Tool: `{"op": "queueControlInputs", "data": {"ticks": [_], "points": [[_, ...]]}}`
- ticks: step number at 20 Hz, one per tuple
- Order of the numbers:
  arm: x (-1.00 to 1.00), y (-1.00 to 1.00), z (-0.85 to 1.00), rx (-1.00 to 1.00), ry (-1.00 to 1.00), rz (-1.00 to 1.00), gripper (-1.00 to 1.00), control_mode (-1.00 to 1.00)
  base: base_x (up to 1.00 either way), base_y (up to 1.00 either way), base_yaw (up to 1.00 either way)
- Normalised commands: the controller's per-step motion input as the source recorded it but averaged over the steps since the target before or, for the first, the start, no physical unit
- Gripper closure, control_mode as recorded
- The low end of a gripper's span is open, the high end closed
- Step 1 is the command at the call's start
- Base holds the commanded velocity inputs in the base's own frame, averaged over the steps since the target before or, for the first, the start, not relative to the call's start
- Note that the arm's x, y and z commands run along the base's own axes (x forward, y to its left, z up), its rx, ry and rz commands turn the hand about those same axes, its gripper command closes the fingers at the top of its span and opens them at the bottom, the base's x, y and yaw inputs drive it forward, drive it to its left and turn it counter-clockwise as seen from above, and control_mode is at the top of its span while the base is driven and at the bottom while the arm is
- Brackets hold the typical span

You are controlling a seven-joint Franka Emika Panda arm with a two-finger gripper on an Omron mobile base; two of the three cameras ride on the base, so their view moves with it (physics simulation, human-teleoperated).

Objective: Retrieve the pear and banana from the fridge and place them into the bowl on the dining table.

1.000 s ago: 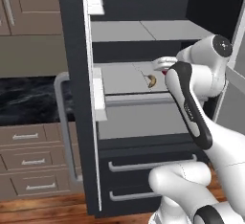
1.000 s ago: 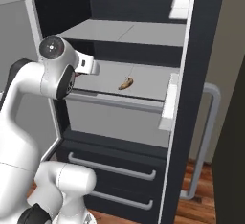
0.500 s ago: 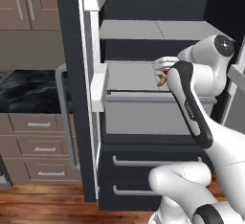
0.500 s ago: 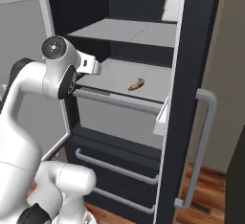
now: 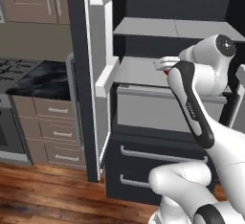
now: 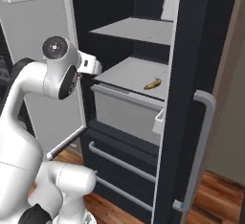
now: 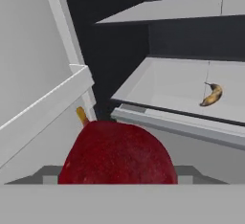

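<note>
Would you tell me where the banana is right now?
The banana lies on the fridge's pale middle shelf, toward its right side in the right base view, apart from the gripper.

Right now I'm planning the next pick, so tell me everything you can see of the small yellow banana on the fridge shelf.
The small curved yellow banana has brownish-orange shading and a thin dark stem at one end. It looks smooth-skinned and whole. It lies flat on the pale grey fridge shelf, towards its front edge, below a second shelf. Only the shelf touches it. The right base view shows it in the same place, behind the open charcoal-black fridge door.
</note>
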Motion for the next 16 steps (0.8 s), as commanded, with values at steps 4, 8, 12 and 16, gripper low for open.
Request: {"op": "queueControlInputs", "data": {"ticks": [4, 8, 12, 16], "points": [[0.0, 0.0, 0.0, 0.0, 0.0, 0.0, 1.0, 1.0, -0.29, 0.0, 0.31], [0.0, 0.0, 0.0, 0.0, 0.0, 0.0, 1.0, 1.0, -0.4, 0.0, 0.36], [0.0, 0.0, 0.0, 0.0, 0.0, 0.0, 1.0, 1.0, -0.44, 0.0, 0.42], [0.0, 0.0, 0.0, 0.0, 0.0, 0.0, 1.0, 1.0, -0.34, 0.0, 0.43]]}}
